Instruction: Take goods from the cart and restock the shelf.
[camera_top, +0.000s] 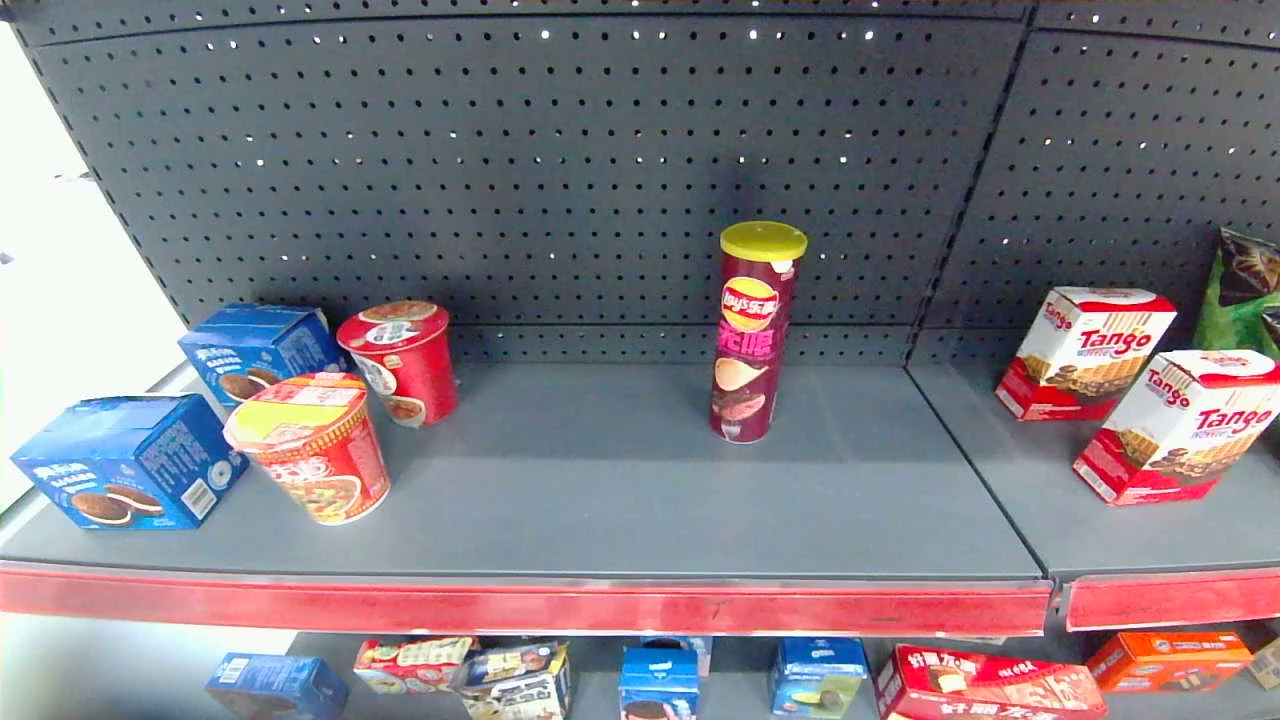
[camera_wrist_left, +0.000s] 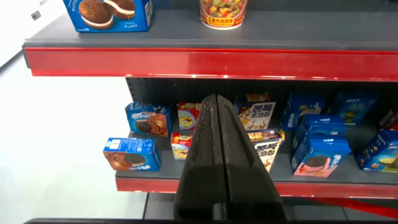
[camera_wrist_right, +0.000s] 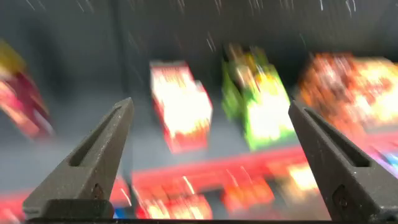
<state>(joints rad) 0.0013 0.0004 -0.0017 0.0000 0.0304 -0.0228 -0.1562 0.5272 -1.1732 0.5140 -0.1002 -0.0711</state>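
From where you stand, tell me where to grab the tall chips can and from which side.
Probably grip the chips can around its mid-body, coming in level from the front and closing across its width. It stands upright, a plain cylinder, with bare shelf on either side and the pegboard close behind.

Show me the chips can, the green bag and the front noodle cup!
chips can (camera_top: 752, 340), head view, middle of its label.
green bag (camera_top: 1240, 300), head view, its visible front.
front noodle cup (camera_top: 325, 470), head view, its side wall.
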